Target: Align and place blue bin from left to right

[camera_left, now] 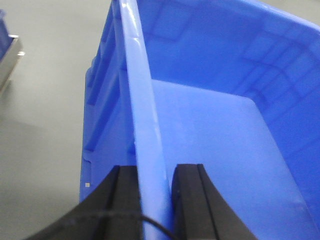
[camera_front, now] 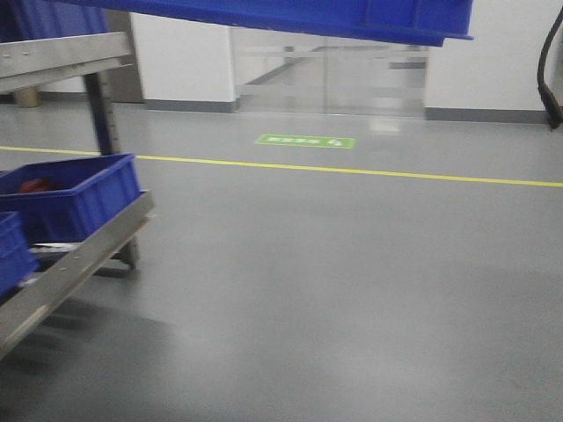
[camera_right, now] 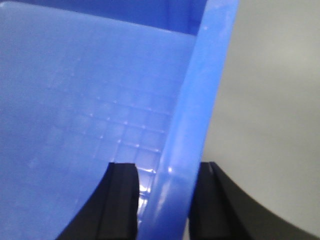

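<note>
A blue bin [camera_front: 290,18] is held up in the air; its underside fills the top edge of the front view. My left gripper [camera_left: 155,185] is shut on the bin's left rim [camera_left: 140,100], one black finger [camera_left: 122,195] outside the wall and one inside. My right gripper [camera_right: 165,187] is shut on the bin's right rim [camera_right: 200,100], with its fingers [camera_right: 122,195] on either side of the wall. The bin [camera_left: 210,140] looks empty inside. Neither gripper shows in the front view.
A metal rack [camera_front: 70,255] stands at the left with another blue bin [camera_front: 75,198] on its sloping lower shelf and part of one more [camera_front: 10,251] nearer. An upper shelf rail [camera_front: 62,57] juts out. Grey floor with a yellow line [camera_front: 352,170] stretches right.
</note>
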You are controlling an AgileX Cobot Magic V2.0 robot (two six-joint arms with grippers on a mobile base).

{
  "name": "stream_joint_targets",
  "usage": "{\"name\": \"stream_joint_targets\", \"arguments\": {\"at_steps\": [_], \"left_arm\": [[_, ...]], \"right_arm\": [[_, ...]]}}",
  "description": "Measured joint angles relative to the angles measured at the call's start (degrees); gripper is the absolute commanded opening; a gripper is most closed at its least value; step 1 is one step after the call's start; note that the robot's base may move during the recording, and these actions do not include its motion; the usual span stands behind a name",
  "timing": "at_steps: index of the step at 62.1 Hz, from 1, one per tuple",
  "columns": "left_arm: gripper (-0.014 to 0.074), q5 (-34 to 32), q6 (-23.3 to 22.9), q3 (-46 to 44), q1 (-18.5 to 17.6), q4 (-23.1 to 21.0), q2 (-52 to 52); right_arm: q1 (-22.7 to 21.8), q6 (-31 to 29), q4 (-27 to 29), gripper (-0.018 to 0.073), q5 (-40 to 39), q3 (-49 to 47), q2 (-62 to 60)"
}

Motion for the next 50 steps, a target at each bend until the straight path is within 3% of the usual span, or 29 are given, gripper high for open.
{"name": "stream_joint_targets", "arguments": {"at_steps": [50], "left_arm": [[0.0012, 0.0, 0.0, 0.0, 0.0, 0.0, 0.0]], "right_arm": [[0.0, 0.0, 0.0, -0.0064, 0.0, 0.0, 0.0]]}}
